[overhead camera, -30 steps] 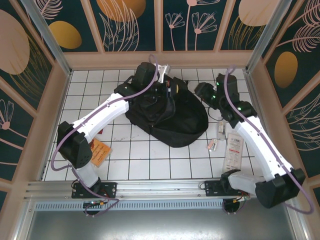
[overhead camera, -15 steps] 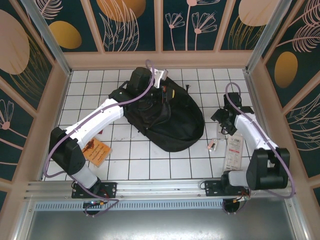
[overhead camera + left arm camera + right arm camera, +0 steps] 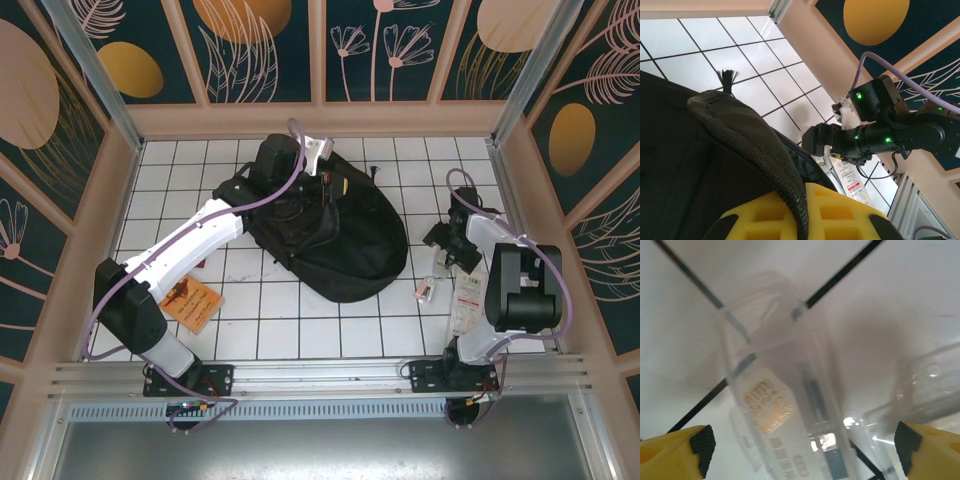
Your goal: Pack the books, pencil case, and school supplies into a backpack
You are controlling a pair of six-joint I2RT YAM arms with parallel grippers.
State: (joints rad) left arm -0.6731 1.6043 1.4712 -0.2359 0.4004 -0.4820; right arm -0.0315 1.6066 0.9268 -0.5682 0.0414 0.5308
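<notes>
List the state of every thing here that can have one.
backpack, lying on the table, zip edge pinched
left gripper, shut on the backpack's zip edge
right gripper, open above the clear packet
clear packet, flat on the table, not held
orange booklet, flat on the table, unpacked
long white pack, flat on the table, unpacked

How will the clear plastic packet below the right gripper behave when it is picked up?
The clear packet looks thin and hollow, so it is probably light and a little flexible. Its glossy plastic may slip in the open right gripper. It lies flat, so rolling seems unlikely.
</notes>
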